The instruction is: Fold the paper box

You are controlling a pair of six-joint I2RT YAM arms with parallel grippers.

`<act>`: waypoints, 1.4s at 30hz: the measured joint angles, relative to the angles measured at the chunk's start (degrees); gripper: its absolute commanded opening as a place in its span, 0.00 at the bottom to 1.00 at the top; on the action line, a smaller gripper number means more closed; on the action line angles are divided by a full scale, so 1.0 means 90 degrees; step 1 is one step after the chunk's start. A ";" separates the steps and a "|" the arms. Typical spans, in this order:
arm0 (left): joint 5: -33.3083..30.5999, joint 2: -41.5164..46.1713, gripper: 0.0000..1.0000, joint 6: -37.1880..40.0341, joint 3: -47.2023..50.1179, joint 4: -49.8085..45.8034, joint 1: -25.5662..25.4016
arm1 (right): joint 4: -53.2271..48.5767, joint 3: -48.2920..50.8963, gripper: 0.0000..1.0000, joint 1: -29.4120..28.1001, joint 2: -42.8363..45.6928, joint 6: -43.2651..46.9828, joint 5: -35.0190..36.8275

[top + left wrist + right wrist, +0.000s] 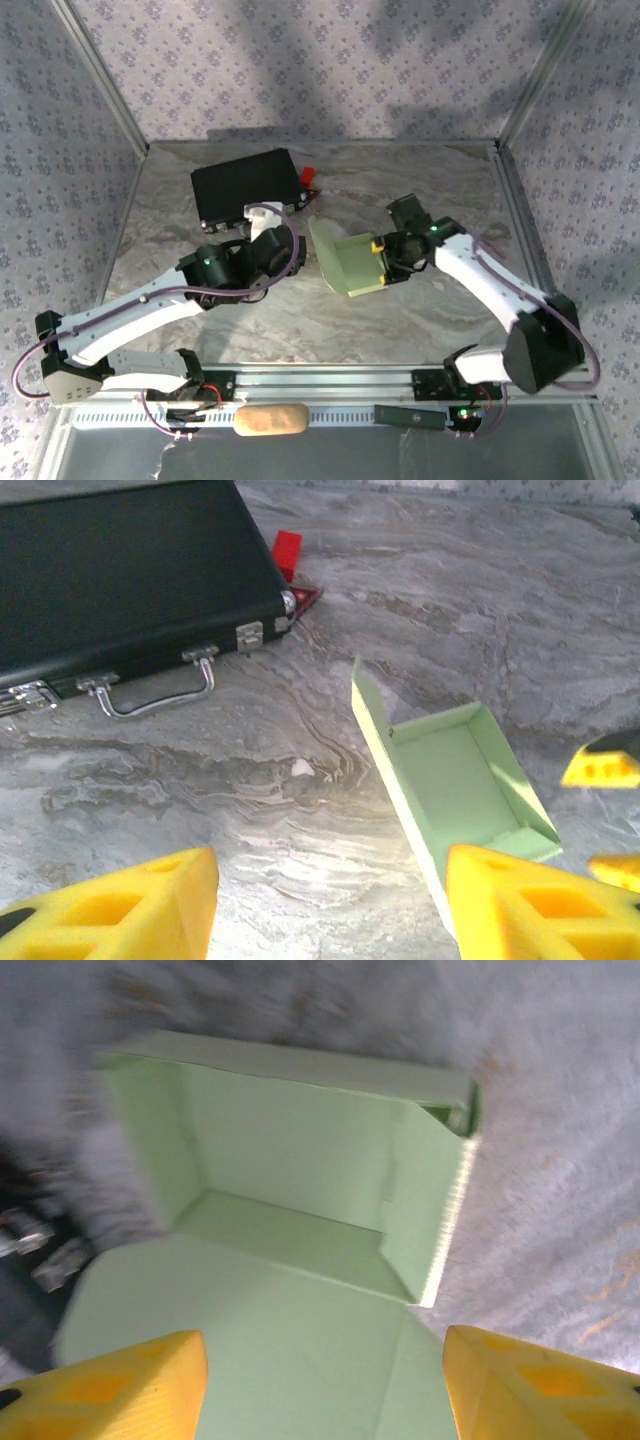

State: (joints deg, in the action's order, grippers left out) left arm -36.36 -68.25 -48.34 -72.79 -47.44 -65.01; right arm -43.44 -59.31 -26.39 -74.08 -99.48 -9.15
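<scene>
Just beyond right fingers point(525, 1385), paper box point(300, 1175)

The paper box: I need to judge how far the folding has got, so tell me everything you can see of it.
The paper box is pale green thin card, half folded: an open shallow tray with its walls standing and a broad lid flap lying open. It sits mid-table on the marble-patterned table, near the black case. The right hand is at the tray's side opposite the flap, fingers apart; contact is unclear.

My desk point(400, 320) is gray and swirly. On it lie a black case point(245, 185), a red thing point(309, 177) and the paper box point(350, 260).
</scene>
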 measured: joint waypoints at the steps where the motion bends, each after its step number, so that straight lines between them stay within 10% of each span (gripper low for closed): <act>1: 0.0087 0.0000 0.65 -0.0019 0.0034 0.0015 0.0000 | -0.0022 -0.0095 0.65 0.0080 0.0221 0.0291 0.0197; 15: 0.1515 -0.1673 0.69 -0.0187 -0.0614 0.0070 0.0223 | 0.0585 0.0056 0.50 0.0483 0.1256 0.6909 0.0974; 42: 0.1416 -0.3706 0.09 0.0481 -0.2047 -0.0896 0.0712 | 0.0500 0.0474 0.39 0.0427 0.1843 0.7558 0.0865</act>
State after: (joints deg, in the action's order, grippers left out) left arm -23.62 -101.60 -44.01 -91.22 -55.51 -58.61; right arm -38.94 -55.05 -22.55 -57.49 -31.46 -1.37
